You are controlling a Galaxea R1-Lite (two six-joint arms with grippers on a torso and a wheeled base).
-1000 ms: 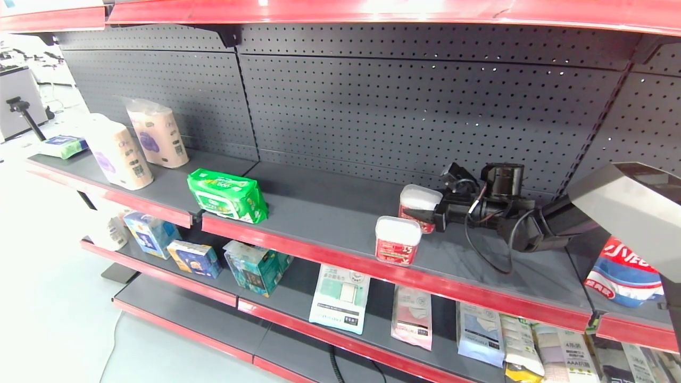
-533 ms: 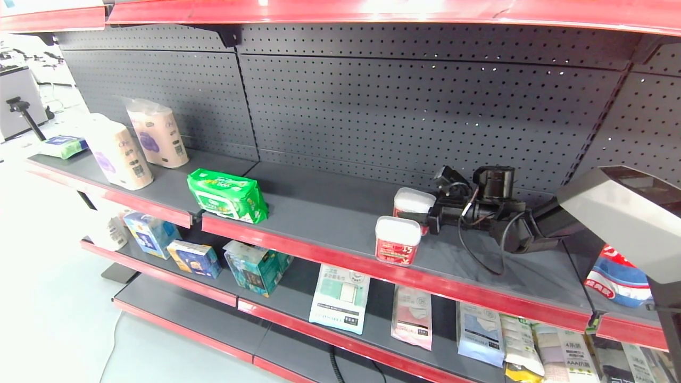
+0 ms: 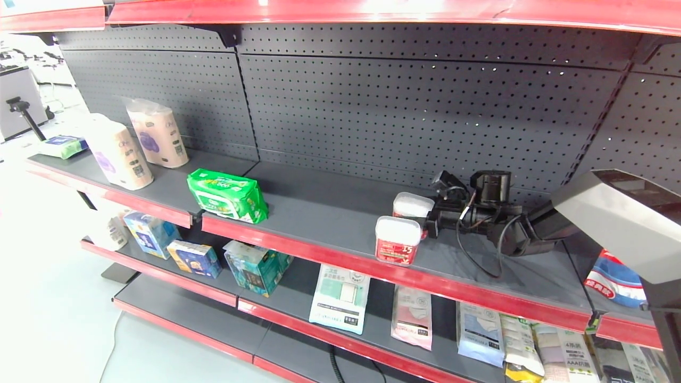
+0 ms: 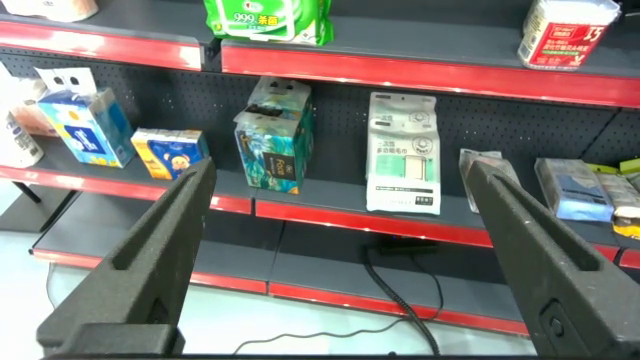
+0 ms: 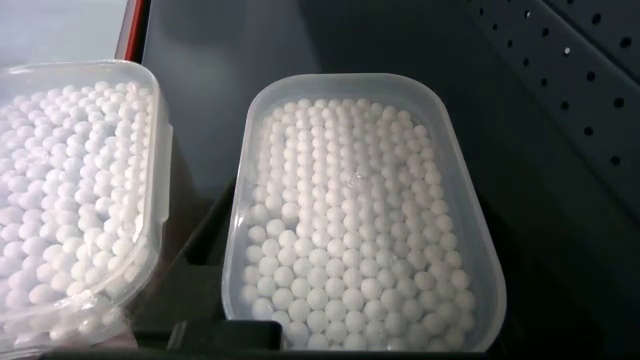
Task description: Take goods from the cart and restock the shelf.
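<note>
- The middle shelf point(image 3: 330, 213) is where the change shows. The right arm point(image 3: 617, 218) comes in from 3 o'clock and has slid a little toward 9 o'clock along the board over the last second, sinking slightly.
- That arm lies nearly level above the board, its wrist pointing to 9 o'clock and a cable looping under it.
- The left gripper point(image 4: 341, 167) hangs low, facing the lower shelves. Its fingers are spread wide with nothing between them.
- The carried bead tub point(image 3: 412, 204) has moved with the right arm. It is now just beside the front bead tub point(image 3: 398, 239), at that tub's 1 o'clock, well inside the shelf edge. From above, the carried bead tub point(image 5: 360, 210) and the front bead tub point(image 5: 70, 190) lie side by side. I cannot tell whether its base is on the board yet.
- The right gripper point(image 3: 432, 222) appears clamped on the carried tub's 3 o'clock end.
- My read is that the placing is almost done, with only settling the tub, letting go and backing out toward 3 o'clock left.
</note>
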